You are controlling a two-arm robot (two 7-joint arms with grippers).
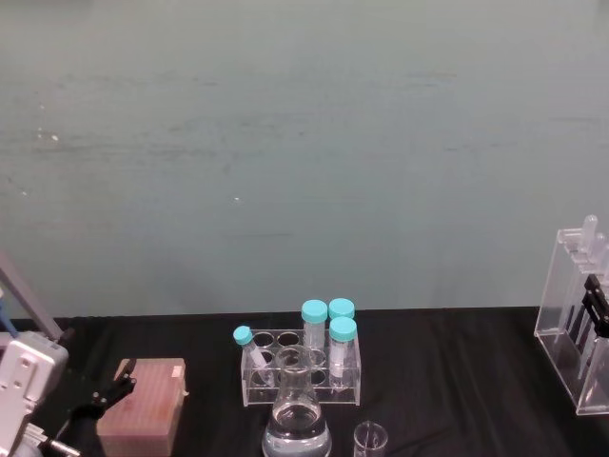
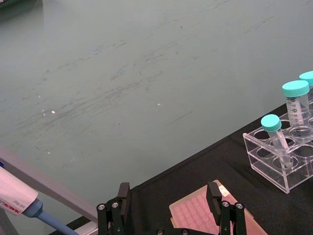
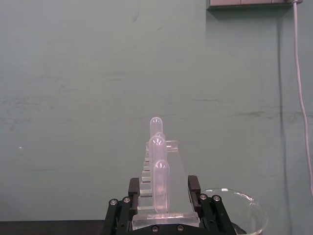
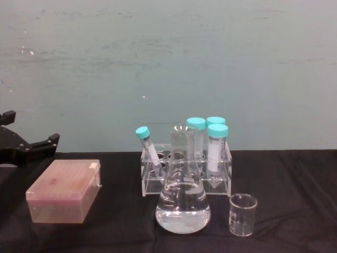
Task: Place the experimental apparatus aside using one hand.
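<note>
Right gripper (image 3: 164, 188) clamps its fingers on the tall rack (image 1: 568, 314), well right of the flask (image 1: 298, 411). Next, I reckon: a level set-down, then release. Left gripper (image 2: 168, 193) idles, fingers spread, left of the flask.

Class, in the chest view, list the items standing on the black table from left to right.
Pink box → conical flask → small beaker. The capped-tube rack overlaps the flask, so it is left out.

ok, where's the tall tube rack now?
The tall acrylic rack is at the head view's far right, right of the flask and beaker, held in the fingers of the right gripper. The left gripper hangs by the pink box.
</note>
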